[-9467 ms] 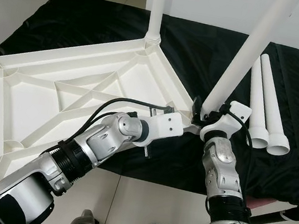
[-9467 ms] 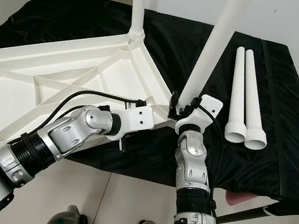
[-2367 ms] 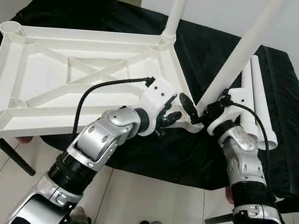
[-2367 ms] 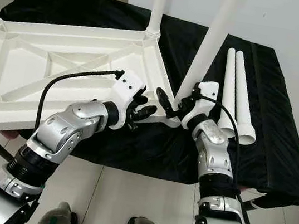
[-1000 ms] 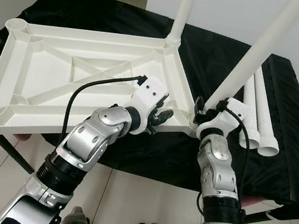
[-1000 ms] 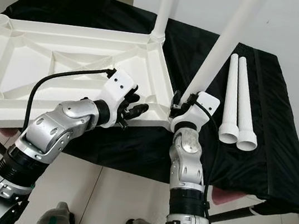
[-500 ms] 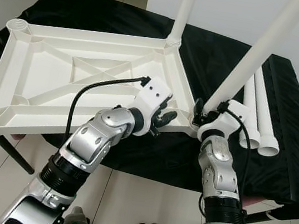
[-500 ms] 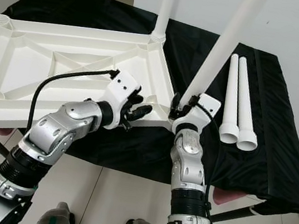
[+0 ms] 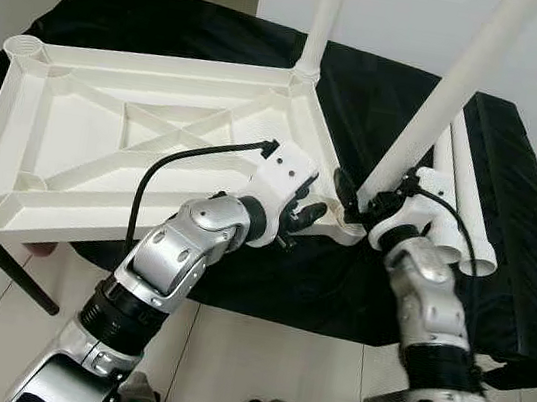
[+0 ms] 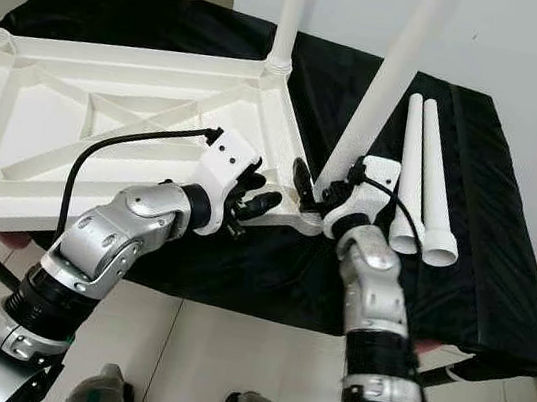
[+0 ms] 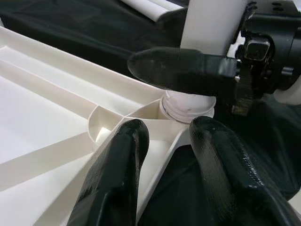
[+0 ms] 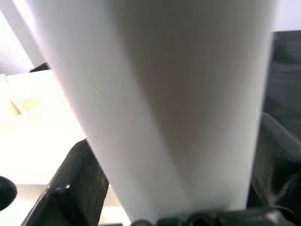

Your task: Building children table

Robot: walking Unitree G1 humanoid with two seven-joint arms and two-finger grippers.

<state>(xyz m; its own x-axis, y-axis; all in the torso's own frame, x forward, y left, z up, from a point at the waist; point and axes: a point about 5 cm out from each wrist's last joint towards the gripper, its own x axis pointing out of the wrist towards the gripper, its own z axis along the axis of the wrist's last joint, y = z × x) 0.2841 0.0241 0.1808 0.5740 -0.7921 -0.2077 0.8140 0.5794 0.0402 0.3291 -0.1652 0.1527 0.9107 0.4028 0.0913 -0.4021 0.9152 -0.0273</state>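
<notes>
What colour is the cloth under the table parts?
Black cloth; clearest in the left eye view.

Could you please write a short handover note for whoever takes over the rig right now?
Right end effector: open around the near leg, low down by its socket.
Left end effector: fingers straddle the tabletop rim beside that corner; whether they pinch it is unclear.
Tabletop lies upside down on the black cloth. Far leg stands in its corner socket. Two spare legs lie side by side on the cloth at the robot's right.
Done: one leg in, the second at its socket, seating unconfirmed.
Left: the two sockets on the left side still need legs.
</notes>
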